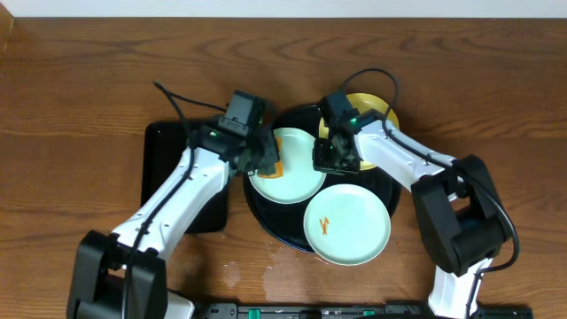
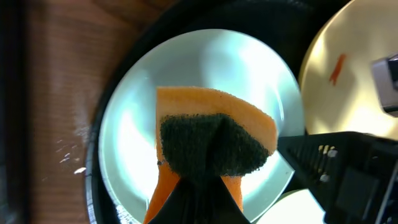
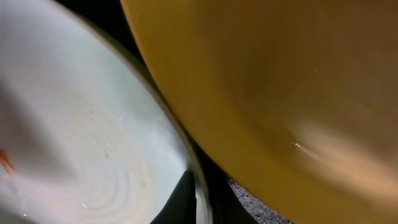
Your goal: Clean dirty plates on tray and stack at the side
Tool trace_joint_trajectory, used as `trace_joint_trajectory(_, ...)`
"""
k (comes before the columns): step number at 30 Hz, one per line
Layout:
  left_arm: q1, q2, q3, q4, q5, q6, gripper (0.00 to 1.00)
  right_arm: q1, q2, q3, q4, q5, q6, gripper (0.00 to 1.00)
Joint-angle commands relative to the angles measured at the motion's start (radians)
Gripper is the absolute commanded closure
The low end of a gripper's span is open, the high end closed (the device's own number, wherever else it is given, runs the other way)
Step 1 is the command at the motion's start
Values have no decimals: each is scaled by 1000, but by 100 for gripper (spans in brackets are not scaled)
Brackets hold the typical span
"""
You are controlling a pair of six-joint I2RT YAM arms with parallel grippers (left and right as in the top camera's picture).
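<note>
Two smeared mint plates (image 1: 354, 226) and one yellow plate (image 1: 383, 108) are carried on the tray (image 1: 266, 217). A sponge (image 2: 211, 134), orange with a dark scouring face, is pinched in the closed left gripper (image 1: 261, 158) and held over a smeared mint plate. The right gripper (image 1: 335, 158) is clamped narrowly on that plate's right rim, just beside the yellow plate.
</note>
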Motion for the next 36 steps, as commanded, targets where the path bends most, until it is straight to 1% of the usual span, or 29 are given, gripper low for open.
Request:
trace_joint_trajectory(1,-13,14,13,39,1,-23,93,9,41,5,-1,33,28,99)
trace_joint_trajectory(8,-54,111,13,144,1,-23,92,9,38,6,-5,33,27,99)
trace_joint_trajectory(15,-71,262,13,165,-11,-21,93,9,38,6,-5,33,27,99)
trace_joint_trajectory(17,-60,291,13,144,-104,-14,92,9,38,6,-5,33,27,99)
trace_joint_trajectory(18,-56,298,13,116,-216,-14,93,9,38,6,-5,33,27,99)
trace_joint_trajectory(20,-55,298,13,83,-391,-14,93,9,38,6,-5,33,27,99)
trace_joint_trajectory(23,-57,298,13,77,-537,30,93,9,38,6,-5,33,27,99)
trace_joint_trajectory(25,-58,298,13,70,-618,31,93,9,38,6,-5,33,28,99)
trace_joint_trajectory(29,-58,297,13,60,-741,70,92,9,38,6,-6,33,27,99)
trace_joint_trajectory(31,-58,296,27,29,-794,72,93,9,38,6,-8,34,28,99)
trace_joint_trajectory(36,-58,290,130,-92,-804,69,93,9,38,6,-11,34,27,99)
